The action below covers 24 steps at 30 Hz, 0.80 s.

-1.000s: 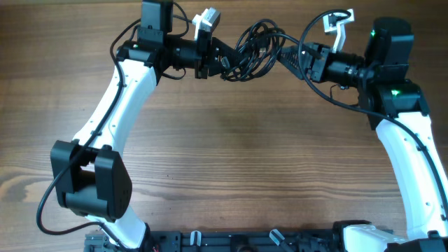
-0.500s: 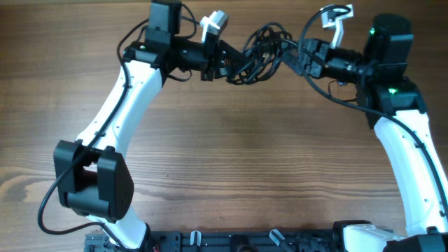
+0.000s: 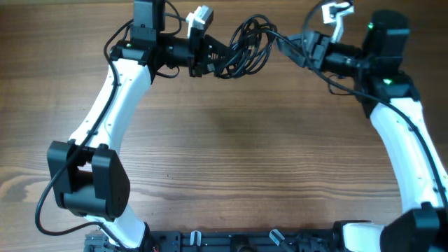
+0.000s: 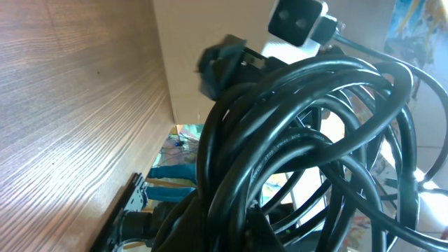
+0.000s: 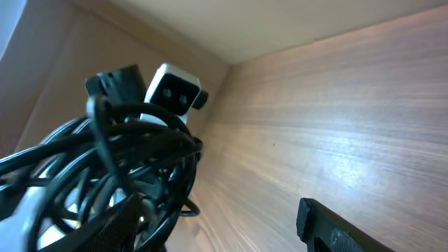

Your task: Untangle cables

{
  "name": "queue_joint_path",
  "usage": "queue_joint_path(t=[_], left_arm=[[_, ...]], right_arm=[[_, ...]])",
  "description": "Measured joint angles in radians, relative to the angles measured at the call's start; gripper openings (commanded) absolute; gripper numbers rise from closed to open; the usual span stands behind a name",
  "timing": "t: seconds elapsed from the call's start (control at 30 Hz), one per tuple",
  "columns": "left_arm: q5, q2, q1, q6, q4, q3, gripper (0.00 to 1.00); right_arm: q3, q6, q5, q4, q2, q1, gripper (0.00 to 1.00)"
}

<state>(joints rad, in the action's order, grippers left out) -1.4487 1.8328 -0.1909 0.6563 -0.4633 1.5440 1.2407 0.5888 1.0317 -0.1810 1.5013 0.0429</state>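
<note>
The cables (image 3: 246, 47) are a knotted coil of thin black cords, held above the table near its far edge between my two grippers. My left gripper (image 3: 218, 57) is shut on the coil's left side. In the left wrist view the cables (image 4: 301, 140) fill the middle and right of the frame and hide the fingers. My right gripper (image 3: 285, 46) is open at the coil's right edge. In the right wrist view the jaws (image 5: 217, 213) are spread wide and the coil (image 5: 105, 161) rests against the left finger, with nothing between the fingers.
The wooden table (image 3: 231, 154) stretches toward the front. A pale wall (image 5: 231, 21) rises at the far edge, close behind the coil. The arm bases and a black rail (image 3: 238, 241) line the front edge.
The left gripper has held the coil nearly in place. The right gripper has moved toward the far edge, still at the coil's right side.
</note>
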Motion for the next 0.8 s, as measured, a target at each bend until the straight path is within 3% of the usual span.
queue_joint_path(t=[0.43, 0.8], left_arm=[[-0.023, 0.0, 0.001, 0.0, 0.0, 0.0, 0.05], [-0.018, 0.0, 0.001, 0.0, 0.0, 0.0, 0.05]], right_arm=[[0.0, -0.014, 0.068, 0.083, 0.025, 0.059, 0.72], [0.0, -0.069, 0.07, -0.082, 0.025, 0.013, 0.72]])
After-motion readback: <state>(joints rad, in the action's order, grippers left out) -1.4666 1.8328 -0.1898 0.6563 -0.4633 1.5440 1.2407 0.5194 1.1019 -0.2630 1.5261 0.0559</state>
